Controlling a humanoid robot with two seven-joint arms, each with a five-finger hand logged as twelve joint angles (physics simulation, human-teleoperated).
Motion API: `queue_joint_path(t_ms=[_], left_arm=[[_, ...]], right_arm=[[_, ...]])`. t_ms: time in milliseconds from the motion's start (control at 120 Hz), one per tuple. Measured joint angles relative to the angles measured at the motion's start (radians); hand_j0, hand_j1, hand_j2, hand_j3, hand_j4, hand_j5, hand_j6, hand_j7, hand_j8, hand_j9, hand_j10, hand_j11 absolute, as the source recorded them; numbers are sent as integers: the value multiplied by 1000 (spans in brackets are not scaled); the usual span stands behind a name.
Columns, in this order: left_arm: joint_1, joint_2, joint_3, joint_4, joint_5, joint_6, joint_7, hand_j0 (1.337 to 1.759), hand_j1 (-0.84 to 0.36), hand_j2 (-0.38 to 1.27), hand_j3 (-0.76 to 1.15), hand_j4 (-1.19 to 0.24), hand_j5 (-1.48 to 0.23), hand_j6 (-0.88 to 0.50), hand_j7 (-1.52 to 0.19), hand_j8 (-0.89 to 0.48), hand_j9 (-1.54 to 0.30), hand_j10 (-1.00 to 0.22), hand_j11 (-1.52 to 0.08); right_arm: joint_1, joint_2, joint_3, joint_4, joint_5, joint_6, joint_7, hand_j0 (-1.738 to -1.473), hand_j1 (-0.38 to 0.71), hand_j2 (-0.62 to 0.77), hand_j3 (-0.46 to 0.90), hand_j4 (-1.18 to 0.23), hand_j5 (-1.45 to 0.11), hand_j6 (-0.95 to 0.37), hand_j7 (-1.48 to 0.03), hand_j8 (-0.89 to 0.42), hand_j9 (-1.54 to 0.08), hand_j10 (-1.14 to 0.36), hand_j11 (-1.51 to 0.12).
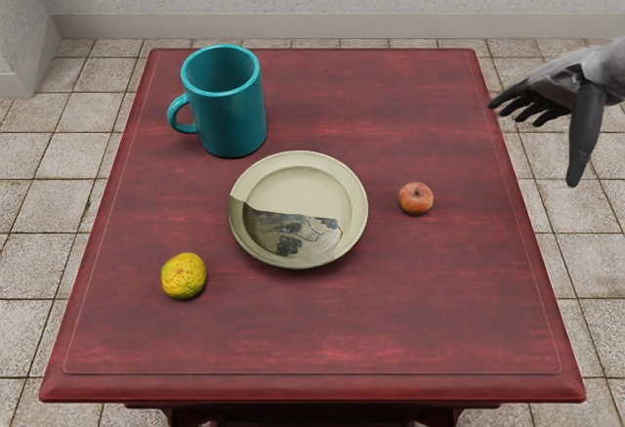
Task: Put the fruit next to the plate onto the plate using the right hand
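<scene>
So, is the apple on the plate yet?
No. The apple lies on the table right of the plate, not touching it.

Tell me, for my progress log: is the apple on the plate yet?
No, the apple lies on the table right of the plate, apart from it.

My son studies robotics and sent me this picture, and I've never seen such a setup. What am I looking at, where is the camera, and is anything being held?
This is a simulator's render, not a photo. The camera sits in a humanoid robot's head and looks down at a slant on a red table. The dark five-fingered right hand comes in from the right edge with its fingers spread, holding nothing. The left arm is out of view. On the table stand a teal mug and a cream plate. A small red apple lies just right of the plate, and a yellow-green fruit lies at the front left.
</scene>
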Motion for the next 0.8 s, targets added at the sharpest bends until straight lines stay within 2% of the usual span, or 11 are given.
queue_joint_path(t_ms=[92, 333, 367, 442, 525, 608, 800], left_arm=[[0, 0, 0, 0, 0, 0, 0, 1658, 55, 49, 0, -245, -318, -245, -318, -245, -318, -245, -318], [0, 0, 0, 0, 0, 0, 0, 1658, 55, 49, 0, -245, -318, -245, -318, -245, -318, -245, -318], [0, 0, 0, 0, 0, 0, 0, 1658, 55, 49, 0, -245, -318, -245, -318, -245, -318, -245, -318], [0, 0, 0, 0, 0, 0, 0, 1658, 55, 49, 0, -245, -318, -245, -318, -245, -318, -245, -318], [0, 0, 0, 0, 0, 0, 0, 1658, 55, 49, 0, -245, -318, -245, -318, -245, -318, -245, -318], [0, 0, 0, 0, 0, 0, 0, 1658, 55, 49, 0, -245, -318, -245, -318, -245, -318, -245, -318], [0, 0, 0, 0, 0, 0, 0, 1658, 55, 49, 0, -245, -318, -245, -318, -245, -318, -245, -318]], right_arm=[[-17, -22, 57, 6, -16, 3, -44, -1658, -311, -5, 0, -34, -43, -34, -43, -33, -43, -34, -43], [-15, -28, 198, 94, -56, 5, -107, -1658, -312, -6, 0, -33, -40, -33, -40, -32, -40, -32, -40], [-8, -28, 204, 109, -68, 5, -132, -1658, -312, -6, 0, -33, -40, -33, -40, -32, -40, -32, -40], [-1, -27, 219, 160, -100, 5, -220, -1658, -312, -6, 0, -33, -40, -33, -40, -33, -40, -32, -40], [-44, -19, 313, 200, -119, 5, -270, -1658, -312, -6, 0, -34, -41, -35, -41, -34, -41, -33, -41], [-94, 16, 405, 231, -157, -15, -293, -1658, -311, -7, 0, -34, -42, -35, -42, -34, -42, -34, -42], [-196, 138, 471, 256, -278, -260, -309, -1658, -310, -7, 0, -35, -43, -35, -42, -35, -43, -34, -42]])
